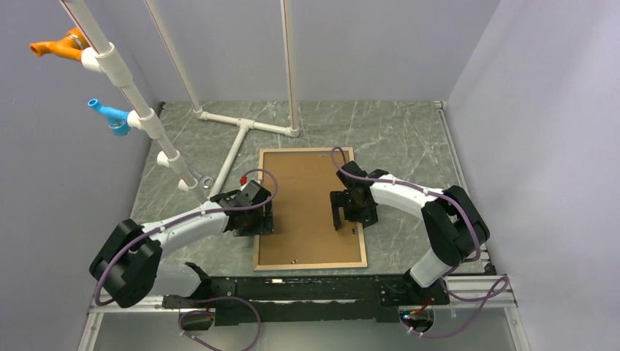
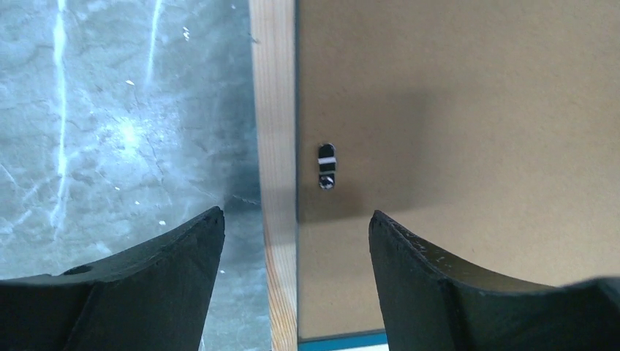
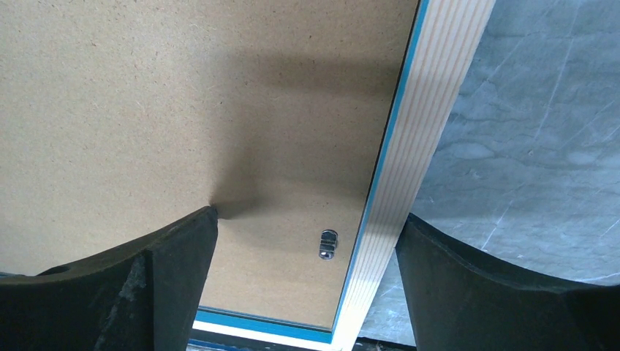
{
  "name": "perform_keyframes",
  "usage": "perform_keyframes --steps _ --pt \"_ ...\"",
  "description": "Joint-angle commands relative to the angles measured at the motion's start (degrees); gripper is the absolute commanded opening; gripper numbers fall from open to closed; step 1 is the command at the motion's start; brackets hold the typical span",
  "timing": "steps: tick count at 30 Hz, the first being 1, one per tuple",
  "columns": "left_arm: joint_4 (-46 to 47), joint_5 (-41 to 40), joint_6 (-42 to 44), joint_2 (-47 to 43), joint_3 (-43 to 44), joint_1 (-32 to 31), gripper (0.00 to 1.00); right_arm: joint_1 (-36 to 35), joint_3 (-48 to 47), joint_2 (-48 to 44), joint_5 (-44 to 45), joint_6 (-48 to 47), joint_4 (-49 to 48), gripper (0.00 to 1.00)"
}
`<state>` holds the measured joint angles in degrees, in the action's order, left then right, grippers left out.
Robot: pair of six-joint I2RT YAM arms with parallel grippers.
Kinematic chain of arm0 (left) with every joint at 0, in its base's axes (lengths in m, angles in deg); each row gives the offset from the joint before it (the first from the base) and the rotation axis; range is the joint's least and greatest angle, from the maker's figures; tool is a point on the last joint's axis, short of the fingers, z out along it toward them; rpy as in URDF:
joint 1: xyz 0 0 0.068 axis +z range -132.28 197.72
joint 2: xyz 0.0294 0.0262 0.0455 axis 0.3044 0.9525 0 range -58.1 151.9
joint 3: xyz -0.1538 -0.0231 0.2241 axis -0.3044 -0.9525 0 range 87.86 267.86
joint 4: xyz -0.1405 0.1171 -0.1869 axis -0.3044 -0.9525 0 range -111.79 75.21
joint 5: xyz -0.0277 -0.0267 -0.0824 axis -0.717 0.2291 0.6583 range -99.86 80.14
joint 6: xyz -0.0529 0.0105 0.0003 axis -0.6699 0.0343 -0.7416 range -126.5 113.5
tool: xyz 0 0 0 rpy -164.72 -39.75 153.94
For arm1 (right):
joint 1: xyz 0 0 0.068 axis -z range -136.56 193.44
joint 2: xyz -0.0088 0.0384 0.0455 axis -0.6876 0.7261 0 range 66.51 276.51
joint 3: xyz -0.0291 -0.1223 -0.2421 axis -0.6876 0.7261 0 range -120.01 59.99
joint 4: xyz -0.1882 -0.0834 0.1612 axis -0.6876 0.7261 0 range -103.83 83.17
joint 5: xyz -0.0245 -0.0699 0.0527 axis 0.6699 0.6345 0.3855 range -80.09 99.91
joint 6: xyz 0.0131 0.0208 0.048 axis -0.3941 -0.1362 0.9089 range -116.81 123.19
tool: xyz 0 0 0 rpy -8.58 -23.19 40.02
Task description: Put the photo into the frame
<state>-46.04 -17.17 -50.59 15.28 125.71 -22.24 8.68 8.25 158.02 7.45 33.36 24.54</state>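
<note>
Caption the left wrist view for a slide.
Open left pincer straddles the frame rail, beside the brown backing board and its small clip.

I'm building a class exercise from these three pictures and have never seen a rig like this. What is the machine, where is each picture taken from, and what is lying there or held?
Two robot arms are bolted at the table's near edge. One picture looks down from above; the others come from cameras on each wrist. On the marble table lies the frame, wood face up, a brown backing board inside it. The left pincer straddles its left rail and the right pincer its right rail. Both are open and hold nothing. No photo is visible.
</note>
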Motion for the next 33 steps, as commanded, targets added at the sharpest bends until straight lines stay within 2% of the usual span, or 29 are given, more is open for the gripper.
perform_keyframes --steps 1,16,23,26,30,33 --pt "1.8 -1.6 2.4 2.1 2.7 1.8 0.75 -0.5 -1.1 0.5 -0.4 1.2 -0.4 0.91" --pt "4.9 -1.4 5.3 9.7 4.4 3.4 0.57 -0.4 -0.6 1.5 -0.4 0.9 -0.8 0.91" --pt "4.8 -2.1 5.9 9.6 3.4 3.4 0.36 -0.5 -0.3 1.9 -1.1 0.9 -1.2 0.91" --pt "4.9 -1.9 6.2 9.1 3.1 3.4 0.3 -0.5 -0.3 1.8 -1.0 1.0 -1.2 0.91" --pt "5.6 -1.0 6.5 8.0 2.5 3.4 0.14 -0.5 -0.5 1.6 -0.8 1.0 -0.9 0.91" --pt "6.3 0.0 7.0 7.2 2.2 3.5 0.09 -0.4 -0.5 1.3 -0.6 1.0 -0.6 0.91"
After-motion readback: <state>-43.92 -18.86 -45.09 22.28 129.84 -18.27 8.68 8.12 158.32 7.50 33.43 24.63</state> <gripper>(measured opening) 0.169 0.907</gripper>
